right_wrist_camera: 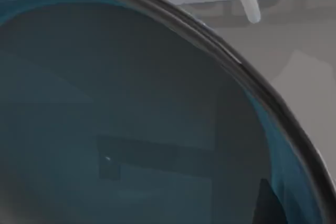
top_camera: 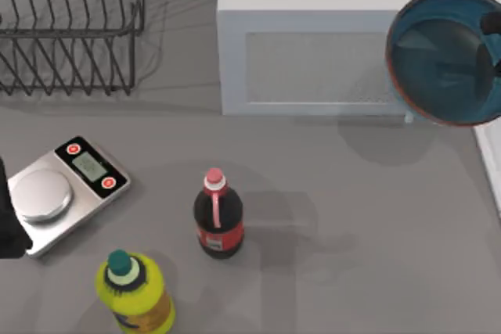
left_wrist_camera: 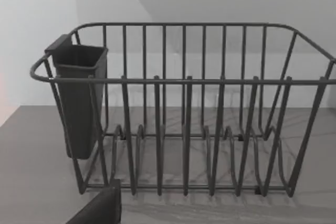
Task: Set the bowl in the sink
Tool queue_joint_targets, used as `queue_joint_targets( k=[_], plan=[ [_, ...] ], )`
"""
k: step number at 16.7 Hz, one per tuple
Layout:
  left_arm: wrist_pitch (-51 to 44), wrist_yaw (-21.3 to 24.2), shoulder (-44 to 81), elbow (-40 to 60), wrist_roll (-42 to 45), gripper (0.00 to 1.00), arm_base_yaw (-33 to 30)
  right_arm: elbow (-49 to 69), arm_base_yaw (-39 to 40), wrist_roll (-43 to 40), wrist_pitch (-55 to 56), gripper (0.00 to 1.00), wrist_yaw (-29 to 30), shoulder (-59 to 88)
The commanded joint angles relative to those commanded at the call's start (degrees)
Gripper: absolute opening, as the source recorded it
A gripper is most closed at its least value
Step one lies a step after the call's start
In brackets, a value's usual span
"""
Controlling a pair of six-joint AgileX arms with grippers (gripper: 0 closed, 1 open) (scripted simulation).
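Right hand (top_camera: 491, 51) gripping tilted bowl (top_camera: 438, 56)

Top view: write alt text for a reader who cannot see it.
A wide teal bowl hangs above the right end of a white box. A wire dish rack stands far left; a kitchen scale, cola bottle and yellow bottle stand nearer.

A dark wire dish rack (top_camera: 70, 25) stands at the far left of the grey desk (top_camera: 329, 193), with a dark cutlery cup (left_wrist_camera: 79, 98) hung on one end. A white box with a mesh front (top_camera: 313, 60) stands beside it. Nearer, a kitchen scale (top_camera: 66, 193) sits at the left, with a cola bottle (top_camera: 217, 217) and a yellow bottle with a green cap (top_camera: 135, 295) upright, close together.
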Motion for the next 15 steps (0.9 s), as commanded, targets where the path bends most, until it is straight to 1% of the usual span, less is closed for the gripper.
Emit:
queue_joint_targets(
  k=[4,8,12,15],
  plan=[
    [0.0,0.0,0.0,0.0,0.0,1.0,0.0,-5.5,-10.9,-4.5,25.5,0.0,-6.9,0.9],
    [0.0,0.0,0.0,0.0,0.0,1.0,0.0,-15.6,-21.5,-9.1,54.2,0.0,-12.2,3.6],
    [0.0,0.0,0.0,0.0,0.0,1.0,0.0,-26.7,-29.8,-12.5,79.0,0.0,-15.2,5.3],
    [0.0,0.0,0.0,0.0,0.0,1.0,0.0,-33.6,-34.2,-13.9,92.7,0.0,-16.3,5.2]
  ],
)
